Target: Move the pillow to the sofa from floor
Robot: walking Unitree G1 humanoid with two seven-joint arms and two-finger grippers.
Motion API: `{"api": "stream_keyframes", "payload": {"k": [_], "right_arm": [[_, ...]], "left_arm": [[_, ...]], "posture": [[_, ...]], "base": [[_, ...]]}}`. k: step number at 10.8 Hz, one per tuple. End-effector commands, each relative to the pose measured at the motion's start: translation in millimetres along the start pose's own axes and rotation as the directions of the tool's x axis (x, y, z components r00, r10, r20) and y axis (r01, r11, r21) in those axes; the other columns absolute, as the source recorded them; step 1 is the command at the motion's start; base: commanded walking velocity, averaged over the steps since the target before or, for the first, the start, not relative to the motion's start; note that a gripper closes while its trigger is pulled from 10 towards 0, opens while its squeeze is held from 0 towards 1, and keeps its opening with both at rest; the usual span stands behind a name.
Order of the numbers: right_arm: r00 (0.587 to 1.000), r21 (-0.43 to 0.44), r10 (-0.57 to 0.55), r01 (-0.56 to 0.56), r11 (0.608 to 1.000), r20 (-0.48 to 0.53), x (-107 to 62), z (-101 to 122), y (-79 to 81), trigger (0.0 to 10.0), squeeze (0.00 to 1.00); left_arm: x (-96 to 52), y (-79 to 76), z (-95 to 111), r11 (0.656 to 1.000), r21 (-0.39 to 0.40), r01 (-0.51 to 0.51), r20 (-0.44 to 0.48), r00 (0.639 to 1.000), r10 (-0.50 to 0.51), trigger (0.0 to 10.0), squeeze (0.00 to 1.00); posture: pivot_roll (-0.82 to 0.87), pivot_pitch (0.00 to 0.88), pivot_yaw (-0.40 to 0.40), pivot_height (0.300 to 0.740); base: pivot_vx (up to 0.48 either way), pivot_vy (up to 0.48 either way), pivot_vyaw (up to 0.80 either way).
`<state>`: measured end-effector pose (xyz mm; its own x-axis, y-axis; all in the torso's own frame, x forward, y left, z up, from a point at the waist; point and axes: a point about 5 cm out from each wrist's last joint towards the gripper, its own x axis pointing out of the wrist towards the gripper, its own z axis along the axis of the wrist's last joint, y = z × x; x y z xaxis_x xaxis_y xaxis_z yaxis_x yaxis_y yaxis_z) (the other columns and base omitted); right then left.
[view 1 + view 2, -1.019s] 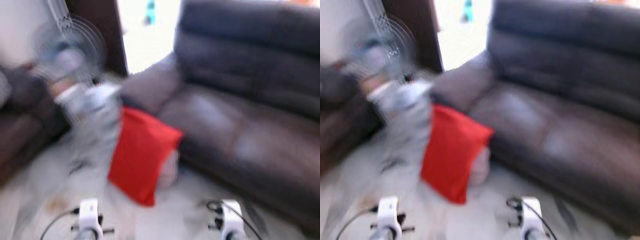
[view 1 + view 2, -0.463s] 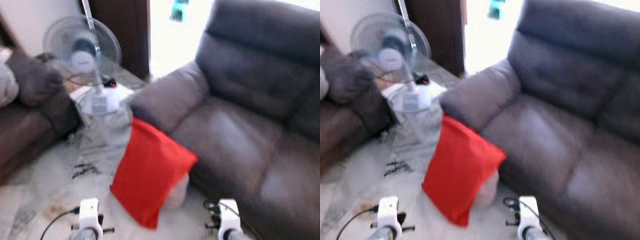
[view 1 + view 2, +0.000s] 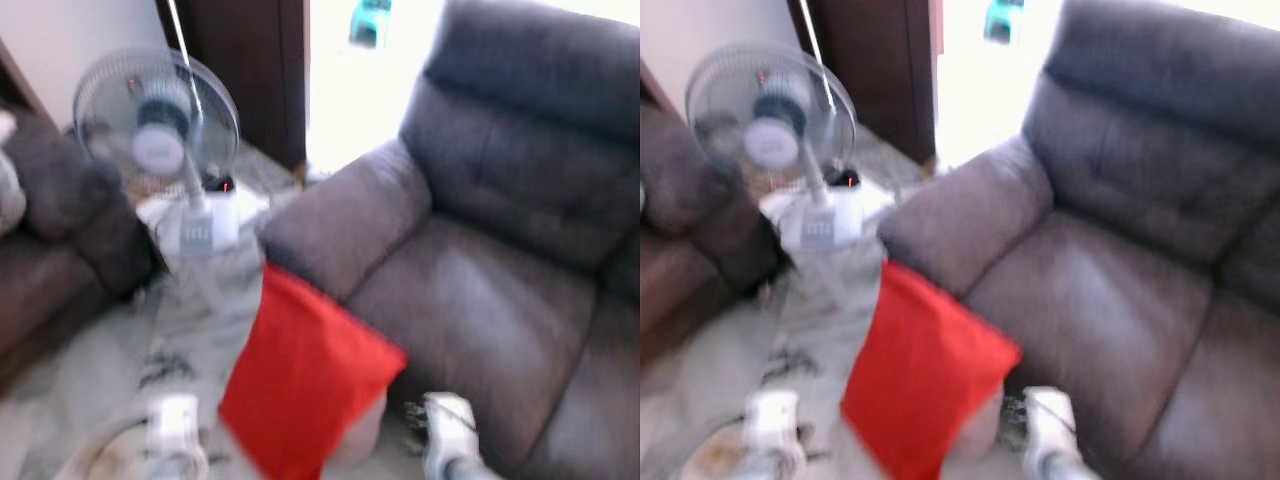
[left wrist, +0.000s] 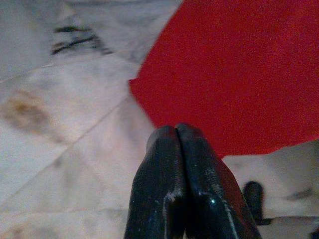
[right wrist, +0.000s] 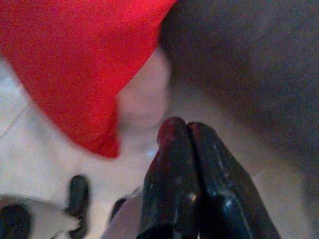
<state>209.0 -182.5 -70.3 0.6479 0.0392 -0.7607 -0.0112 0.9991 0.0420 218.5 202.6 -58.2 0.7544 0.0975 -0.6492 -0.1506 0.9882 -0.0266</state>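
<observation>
A white fan (image 3: 160, 140) stands at the left of the blurred head views, and the red pillow (image 3: 305, 385) stands on the pale floor (image 4: 60, 149), leaning against the dark sofa (image 3: 480, 280). The left gripper (image 4: 175, 132) hangs above the floor, fingers pressed together and empty, just short of the pillow's edge. The right gripper (image 5: 187, 127), likewise closed on nothing, points at the pillow's lower corner beside the sofa base.

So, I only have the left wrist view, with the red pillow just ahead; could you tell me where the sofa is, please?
Observer: The dark sofa is directly behind the red pillow, which is propped upright at its front.
Operator: Thank you. Is anything else standing nearby?
Observer: Yes, a white pedestal fan stands beyond the pillow, to the robot's left.
Operator: And the other arm?
Observer: The right end effector is shut, pointing low at the pillow's lower corner beside the sofa's base.
</observation>
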Motion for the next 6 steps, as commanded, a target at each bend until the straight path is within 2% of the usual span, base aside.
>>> {"api": "stream_keyframes", "payload": {"k": [1,5,6], "right_arm": [[1.0,0.023,0.021,-0.021,1.0,-0.004,1.3,-0.7,10.0,10.0,0.0],[1.0,0.015,0.009,-0.008,1.0,-0.012,1.6,0.1,8.7,10.0,0.0],[1.0,0.028,0.008,-0.008,1.0,-0.007,1.7,0.5,8.7,10.0,0.58]], "left_arm": [[-2.9,14.1,-5.5,0.999,0.019,-0.039,-0.027,0.999,0.04,10.0,0.0],[-3.1,14.9,-6.1,0.999,0.019,-0.044,-0.03,0.999,0.045,10.0,0.0],[-3.1,15.1,-6.0,0.999,0.019,-0.044,-0.03,0.999,0.045,10.0,0.0]], "posture": [[0.09,0.11,-0.013,0.74],[0.09,0.117,-0.012,0.74],[0.1,0.118,-0.012,0.74]], "base": [[0.0,0.0,0.0],[0.0,0.0,0.0],[0.0,0.0,0.0]]}}
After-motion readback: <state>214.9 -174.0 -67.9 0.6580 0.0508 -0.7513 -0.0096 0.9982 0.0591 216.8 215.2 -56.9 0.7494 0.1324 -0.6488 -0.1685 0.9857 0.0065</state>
